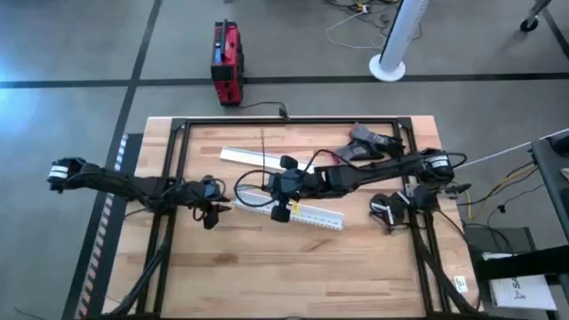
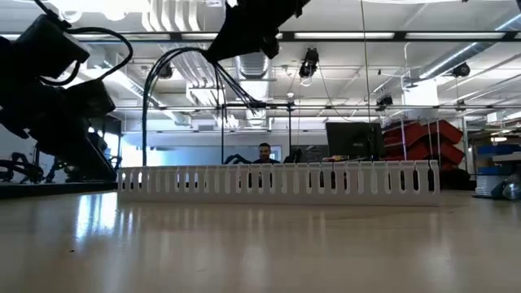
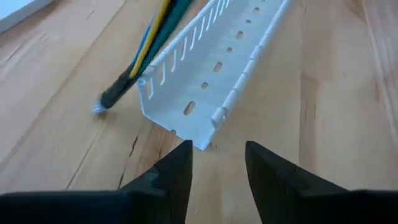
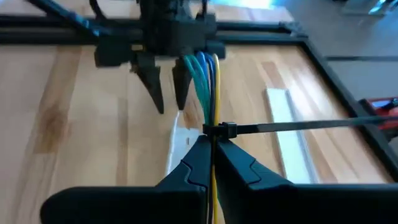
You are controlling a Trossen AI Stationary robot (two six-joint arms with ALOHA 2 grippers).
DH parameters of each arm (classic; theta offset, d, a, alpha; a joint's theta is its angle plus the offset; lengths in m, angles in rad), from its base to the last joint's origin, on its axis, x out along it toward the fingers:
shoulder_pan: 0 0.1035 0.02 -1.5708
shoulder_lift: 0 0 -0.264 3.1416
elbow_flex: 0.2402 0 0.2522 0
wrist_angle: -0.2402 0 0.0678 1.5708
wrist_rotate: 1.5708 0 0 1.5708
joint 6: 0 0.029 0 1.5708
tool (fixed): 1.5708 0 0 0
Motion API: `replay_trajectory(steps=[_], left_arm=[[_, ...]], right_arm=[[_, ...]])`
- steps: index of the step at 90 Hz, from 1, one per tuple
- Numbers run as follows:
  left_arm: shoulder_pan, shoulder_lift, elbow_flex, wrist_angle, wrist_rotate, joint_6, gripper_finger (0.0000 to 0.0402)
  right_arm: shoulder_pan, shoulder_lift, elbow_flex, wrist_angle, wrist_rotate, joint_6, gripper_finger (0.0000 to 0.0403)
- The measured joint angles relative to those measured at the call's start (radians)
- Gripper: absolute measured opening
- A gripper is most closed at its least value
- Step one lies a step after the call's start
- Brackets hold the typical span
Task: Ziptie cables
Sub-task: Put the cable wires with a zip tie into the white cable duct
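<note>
The cables (image 4: pixel 207 81), thin green, blue and yellow wires, run from my shut right gripper (image 4: pixel 211 148) toward the table's left. Their dark sheathed end (image 3: pixel 115 96) rests on the wood beside the white slotted channel's (image 3: pixel 211 74) left end. The ziptie (image 4: pixel 298 126) is looped round the bundle just past my fingertips, and its black tail sticks out sideways toward the table's far edge (image 1: pixel 263 147). My left gripper (image 3: pixel 217 165) is open and hovers just off the channel's left end (image 1: pixel 212 212), touching nothing. My right gripper pinches the wire bundle (image 4: pixel 213 140) between its two fingers, right behind the ziptie's loop (image 4: pixel 225 130). The fingers come from the table's right, and the wires run on forward out of the fingertips. The held stretch is lifted, slanting down to the end on the table.
A flat white strip (image 1: pixel 253 158) lies beyond the channel (image 1: pixel 293 211). Dark parts sit at the far right (image 1: pixel 369 142) and right (image 1: pixel 387 209). A black frame (image 1: pixel 284 120) rims the table. A red case (image 1: pixel 227 62) stands on the floor. A person (image 2: pixel 264 153) shows far behind.
</note>
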Motion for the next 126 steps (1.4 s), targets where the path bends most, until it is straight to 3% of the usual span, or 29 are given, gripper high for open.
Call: replay_trajectory(steps=[31,63,101,126], left_arm=[[0.000,0.003,0.000,-0.001,0.000,0.000,0.0130],[0.000,0.004,0.000,0.000,0.000,0.000,0.0130],[0.000,0.006,0.000,0.001,0.000,0.000,0.0130],[0.000,0.007,0.000,0.002,0.000,0.000,0.0130]], right_arm=[[0.021,-0.009,-0.001,-0.101,-0.016,0.025,0.0000],[0.041,-0.041,-0.001,-0.273,-0.014,0.183,0.0000],[0.099,-0.059,-0.001,-0.637,-0.018,0.411,0.0000],[0.143,-0.049,-0.001,-0.822,-0.112,0.451,0.0000]])
